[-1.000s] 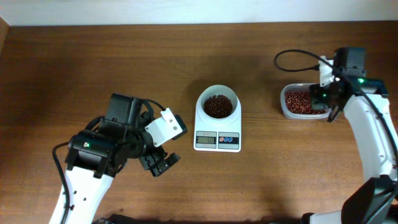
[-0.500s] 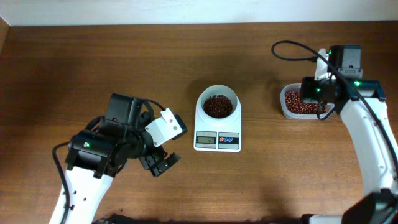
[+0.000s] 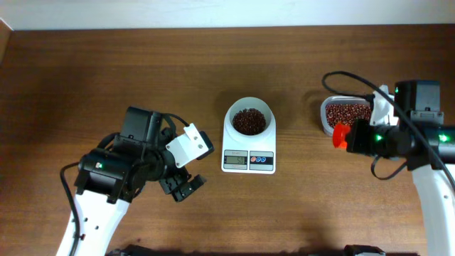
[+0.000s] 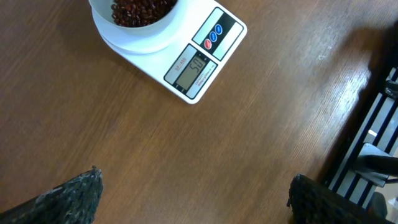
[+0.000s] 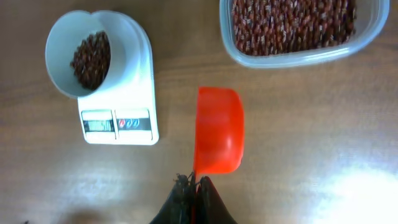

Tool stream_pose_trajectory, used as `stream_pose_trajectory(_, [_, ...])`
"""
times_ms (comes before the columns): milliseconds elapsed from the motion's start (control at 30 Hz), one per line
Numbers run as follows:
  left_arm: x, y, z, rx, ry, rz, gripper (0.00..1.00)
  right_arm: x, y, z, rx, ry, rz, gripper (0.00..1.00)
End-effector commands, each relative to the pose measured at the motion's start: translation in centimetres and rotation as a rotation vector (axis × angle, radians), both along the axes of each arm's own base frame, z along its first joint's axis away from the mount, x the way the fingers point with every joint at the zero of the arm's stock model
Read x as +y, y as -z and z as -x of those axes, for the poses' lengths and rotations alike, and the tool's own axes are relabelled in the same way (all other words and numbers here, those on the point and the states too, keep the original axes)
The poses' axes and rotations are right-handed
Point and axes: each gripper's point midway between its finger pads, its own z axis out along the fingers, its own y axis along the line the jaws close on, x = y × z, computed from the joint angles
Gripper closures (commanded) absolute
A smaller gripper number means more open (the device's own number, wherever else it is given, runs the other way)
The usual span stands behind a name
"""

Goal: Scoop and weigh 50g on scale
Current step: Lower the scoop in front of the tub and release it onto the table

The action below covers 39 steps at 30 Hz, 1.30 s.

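The right pincer (image 5: 194, 186) is clamped shut on the handle of an orange-red scoop (image 5: 217, 130), whose bowl points away from the wrist and lies over bare tabletop (image 3: 106, 71). From overhead the scoop sits between the scale (image 3: 249, 158) and a clear tub (image 3: 323, 117), closer to the tub and just below its near left corner. It is held well clear of the wood. The scale stands near the middle of the tabletop, carrying a round white bowl (image 3: 264, 108) on its far half. A small pile of dark red-brown beans (image 3: 249, 121) lies in the bottom of the bowl. On the scale's near edge the grey display (image 4: 193, 67) shows 50, with coloured buttons beside it. More beans fill the tub in a layer. The left pincer (image 3: 183, 188) is well apart from the scale on the left side, with its fingers spread wide and nothing between them.
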Motion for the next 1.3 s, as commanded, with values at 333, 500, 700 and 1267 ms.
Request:
stream_pose_trajectory(333, [-0.1,-0.2,0.1,-0.003,0.004,0.012,0.01,-3.1,0.2,2.8,0.103,0.402,-0.022,0.96])
stream_pose_trajectory(500, [-0.1,-0.2,0.1,-0.003,0.004,0.012,0.01,-2.7,6.4,5.5,0.285,0.442,-0.030,0.96])
stream_pose_trajectory(700, [-0.1,-0.2,0.1,-0.003,0.004,0.012,0.01,-1.2,11.0,1.7,0.143,0.391,-0.146,0.96])
stream_pose_trajectory(1267, [-0.1,-0.2,0.1,-0.003,0.004,0.012,0.01,-1.0,14.2,2.1,0.143,0.389,-0.154,0.73])
